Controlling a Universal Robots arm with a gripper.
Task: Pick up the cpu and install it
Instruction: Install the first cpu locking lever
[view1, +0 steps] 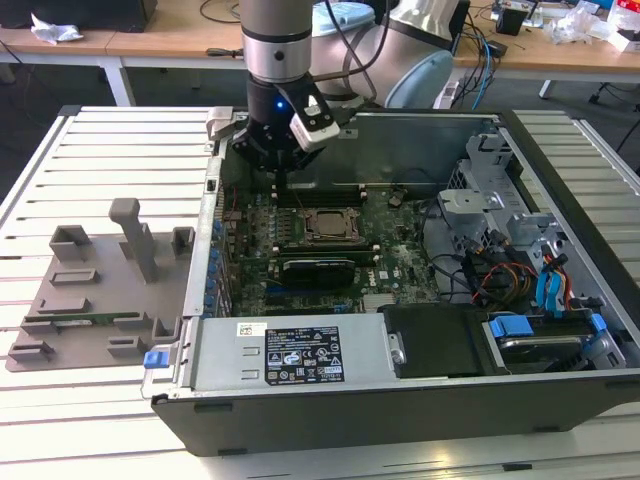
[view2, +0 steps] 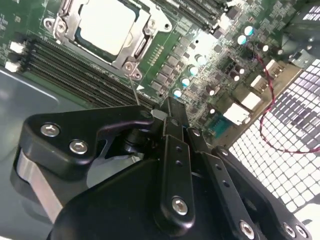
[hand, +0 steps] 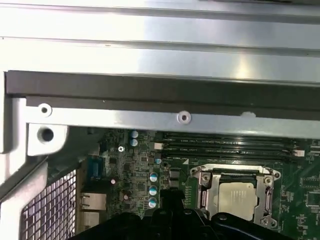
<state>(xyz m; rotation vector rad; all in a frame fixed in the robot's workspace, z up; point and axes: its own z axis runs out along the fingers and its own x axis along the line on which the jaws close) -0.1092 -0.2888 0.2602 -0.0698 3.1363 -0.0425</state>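
Observation:
The cpu (view2: 106, 22) lies in the metal-framed socket (view2: 142, 47) of the green motherboard (view1: 400, 265), its silvery-white top facing up; the first wrist view has the cpu (hand: 235, 196) there too. In the exterior view the socket (view1: 325, 225) sits mid-board inside the open computer case. My gripper (view1: 284, 172) hangs over the board's rear-left part, just beside the socket and apart from the cpu. Its black fingers (view2: 172, 117) are shut together with nothing between them. A thin metal lever (view2: 133, 85) rises from the socket corner toward the fingertips.
A grey plastic tray (view1: 90, 300) lies on the slatted table at the exterior view's left. The case wall (hand: 160, 90) stands close by the gripper. Memory slots (view2: 75, 75), capacitors (view2: 186, 82), a drive cage (view1: 500, 210) and cables (view1: 510, 280) crowd the case.

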